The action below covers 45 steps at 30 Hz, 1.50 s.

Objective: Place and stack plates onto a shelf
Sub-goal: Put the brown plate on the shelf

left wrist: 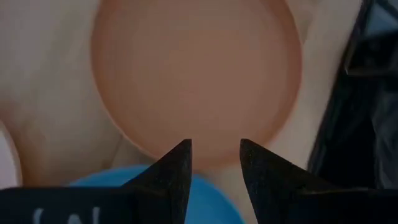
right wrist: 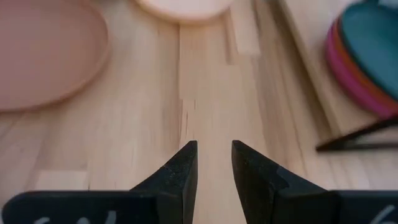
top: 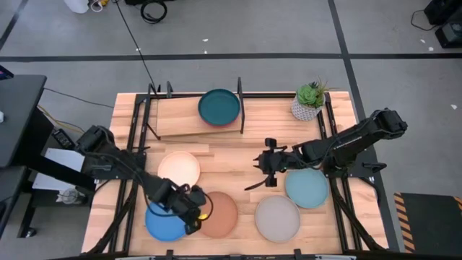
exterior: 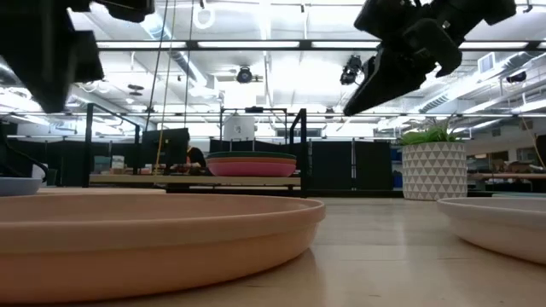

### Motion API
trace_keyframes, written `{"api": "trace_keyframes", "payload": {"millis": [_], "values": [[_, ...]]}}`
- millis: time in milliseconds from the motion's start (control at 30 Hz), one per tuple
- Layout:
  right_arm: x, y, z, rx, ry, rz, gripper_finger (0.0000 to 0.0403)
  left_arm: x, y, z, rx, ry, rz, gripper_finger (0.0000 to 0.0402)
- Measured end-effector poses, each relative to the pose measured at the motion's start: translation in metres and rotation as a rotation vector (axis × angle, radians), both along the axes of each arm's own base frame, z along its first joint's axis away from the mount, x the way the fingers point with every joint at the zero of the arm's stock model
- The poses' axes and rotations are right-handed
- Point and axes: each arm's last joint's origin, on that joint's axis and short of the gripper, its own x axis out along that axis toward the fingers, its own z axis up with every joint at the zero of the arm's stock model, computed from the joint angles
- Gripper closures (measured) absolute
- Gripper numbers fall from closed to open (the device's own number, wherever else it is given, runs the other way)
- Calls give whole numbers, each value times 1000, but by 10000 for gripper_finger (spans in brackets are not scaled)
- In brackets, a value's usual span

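The shelf (top: 184, 115) stands at the table's far side. A stack sits on it, the dark teal plate (top: 219, 106) on top and the orange and magenta plates (right wrist: 348, 74) under it. On the table lie the cream plate (top: 179, 168), the blue plate (top: 160, 224), the terracotta plate (top: 220, 214), the grey plate (top: 277, 219) and the pale teal plate (top: 306, 188). My left gripper (top: 198, 214) (left wrist: 214, 144) is open and hovers low between the blue and terracotta plates. My right gripper (top: 258, 170) (right wrist: 214, 144) is open above bare table at mid-table, raised.
A potted plant (top: 309, 101) in a white pot stands at the far right, beside the shelf. Black upright posts (top: 240, 105) rise from the shelf. Bare wood (top: 231, 170) lies between the cream plate and my right gripper.
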Motion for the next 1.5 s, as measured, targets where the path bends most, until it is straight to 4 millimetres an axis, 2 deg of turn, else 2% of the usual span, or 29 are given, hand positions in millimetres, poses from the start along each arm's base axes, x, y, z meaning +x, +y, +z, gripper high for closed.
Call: {"api": "trace_keyframes", "payload": {"millis": [133, 367, 533, 667, 800, 1167, 1500], "values": [[-2, 2, -9, -28, -44, 45, 298, 3, -20, -2, 33, -26, -14, 260], [0, -5, -12, -36, -128, 29, 298, 16, -52, -26, 202, -37, -302, 260], [1, -5, -10, -36, -162, 40, 298, 26, -70, -38, 239, -87, -440, 260], [2, -4, -8, -46, -175, 48, 298, 25, -82, -41, 252, -131, -508, 260], [3, -4, -6, -58, -194, 60, 298, 23, -88, -39, 277, -180, -533, 260], [5, -3, -3, -55, -222, 106, 298, 18, -92, -48, 388, -179, -587, 260], [5, -3, -3, -47, -223, 111, 298, 14, -90, -63, 456, -111, -645, 260]]}}
